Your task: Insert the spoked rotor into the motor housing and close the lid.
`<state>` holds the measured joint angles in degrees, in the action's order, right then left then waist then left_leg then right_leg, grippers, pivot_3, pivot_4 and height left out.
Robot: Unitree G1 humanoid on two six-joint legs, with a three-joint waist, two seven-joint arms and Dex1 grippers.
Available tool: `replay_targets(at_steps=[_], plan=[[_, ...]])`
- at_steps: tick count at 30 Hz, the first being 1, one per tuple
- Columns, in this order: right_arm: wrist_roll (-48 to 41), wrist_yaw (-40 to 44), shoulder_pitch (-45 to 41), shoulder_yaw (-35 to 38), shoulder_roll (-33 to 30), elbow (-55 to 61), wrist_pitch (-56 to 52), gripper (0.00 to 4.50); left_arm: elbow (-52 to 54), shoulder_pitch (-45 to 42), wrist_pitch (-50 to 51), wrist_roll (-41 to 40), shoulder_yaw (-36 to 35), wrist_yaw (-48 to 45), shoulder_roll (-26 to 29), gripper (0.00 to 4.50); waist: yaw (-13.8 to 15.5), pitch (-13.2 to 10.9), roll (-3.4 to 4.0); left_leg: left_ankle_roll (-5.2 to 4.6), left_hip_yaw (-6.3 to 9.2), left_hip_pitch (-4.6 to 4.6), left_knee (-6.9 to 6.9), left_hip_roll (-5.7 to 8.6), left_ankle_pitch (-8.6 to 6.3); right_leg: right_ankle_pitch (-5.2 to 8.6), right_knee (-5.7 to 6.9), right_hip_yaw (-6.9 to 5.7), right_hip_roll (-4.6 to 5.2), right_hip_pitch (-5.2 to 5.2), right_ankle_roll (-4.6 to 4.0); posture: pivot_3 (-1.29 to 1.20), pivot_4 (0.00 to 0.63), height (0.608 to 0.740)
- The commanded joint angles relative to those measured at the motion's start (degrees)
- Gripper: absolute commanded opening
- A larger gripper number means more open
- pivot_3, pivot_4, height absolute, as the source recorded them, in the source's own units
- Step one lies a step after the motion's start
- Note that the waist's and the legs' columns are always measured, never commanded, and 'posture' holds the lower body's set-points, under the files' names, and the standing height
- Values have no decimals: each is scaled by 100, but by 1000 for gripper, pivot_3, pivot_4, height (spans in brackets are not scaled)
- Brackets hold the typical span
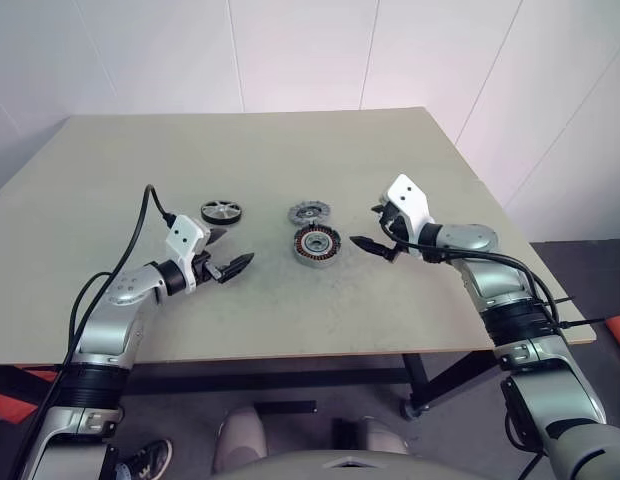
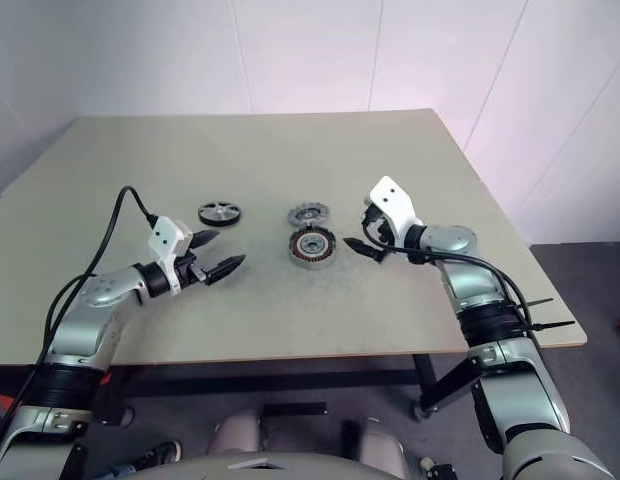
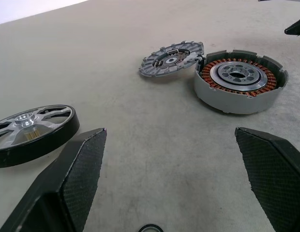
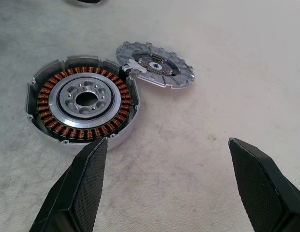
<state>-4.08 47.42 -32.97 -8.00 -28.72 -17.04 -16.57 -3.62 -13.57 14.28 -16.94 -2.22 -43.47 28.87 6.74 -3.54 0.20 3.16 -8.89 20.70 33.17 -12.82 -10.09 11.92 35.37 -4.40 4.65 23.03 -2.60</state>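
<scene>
Copper windings of motor housing [image 1: 317, 244] exposed, ready for spoked rotor [image 1: 221, 211]; lid [image 1: 309, 212] parked touching its rim. Left claw [image 1: 231, 267], right claw [image 1: 373, 244]: spread, empty, flanking.

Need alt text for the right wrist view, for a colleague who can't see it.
The open right hand hovers over a beige table, its two black fingers spread wide. Just beyond them sits the round motor housing with copper windings, and the grey notched lid lies touching its far rim.
</scene>
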Motion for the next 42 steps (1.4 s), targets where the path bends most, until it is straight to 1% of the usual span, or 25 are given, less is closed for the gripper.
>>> replay_targets(at_steps=[1,9,18,24,27,32,35,38,42], plan=[[-48,-21,-168,162,-48,110,104,4500,141,-130,-60,-41,-148,3,66,4491,0,0,0,0,0,0,0,0,0,0,0,0,0,0,0,0,0,740],[-50,-40,-136,159,-34,122,107,4500,186,-73,-20,-53,-157,2,85,4491,0,0,0,0,0,-2,3,0,0,0,6,1,0,0,0,0,0,740],[-42,-55,-128,129,-5,107,109,4500,112,301,-15,53,-73,152,-14,4491,-1,0,0,1,0,-4,3,0,1,0,7,3,0,0,0,0,0,740],[-32,-69,-136,130,5,81,102,4500,-111,392,-64,213,4,276,-70,4491,-1,0,0,1,0,-8,4,1,1,1,8,3,0,-4,1,0,0,740],[-37,-81,-121,138,6,101,90,4500,-444,335,-193,490,61,471,-91,4491,-1,0,0,1,0,-8,4,0,1,1,8,3,-1,-4,1,0,0,740],[-49,-115,-116,147,21,112,79,4500,-770,291,-238,713,132,604,-173,4491,18,2,3,1,0,-8,4,2,1,1,7,3,1,-6,1,0,0,740],[-59,-124,-103,148,22,124,74,4500,-828,277,-227,739,141,599,-217,4491,27,4,7,1,0,-23,4,2,1,3,7,3,1,-19,5,0,0,740],[-56,-137,-114,146,29,111,80,4500,-809,254,-169,731,141,590,-254,3884,25,4,7,1,1,-63,4,2,1,23,7,5,1,-55,40,0,0,740],[-47,-164,-147,144,38,75,93,4500,-731,250,-90,674,134,560,-295,2564,21,4,6,1,1,-80,3,2,1,25,6,5,0,-70,42,0,0,740]])
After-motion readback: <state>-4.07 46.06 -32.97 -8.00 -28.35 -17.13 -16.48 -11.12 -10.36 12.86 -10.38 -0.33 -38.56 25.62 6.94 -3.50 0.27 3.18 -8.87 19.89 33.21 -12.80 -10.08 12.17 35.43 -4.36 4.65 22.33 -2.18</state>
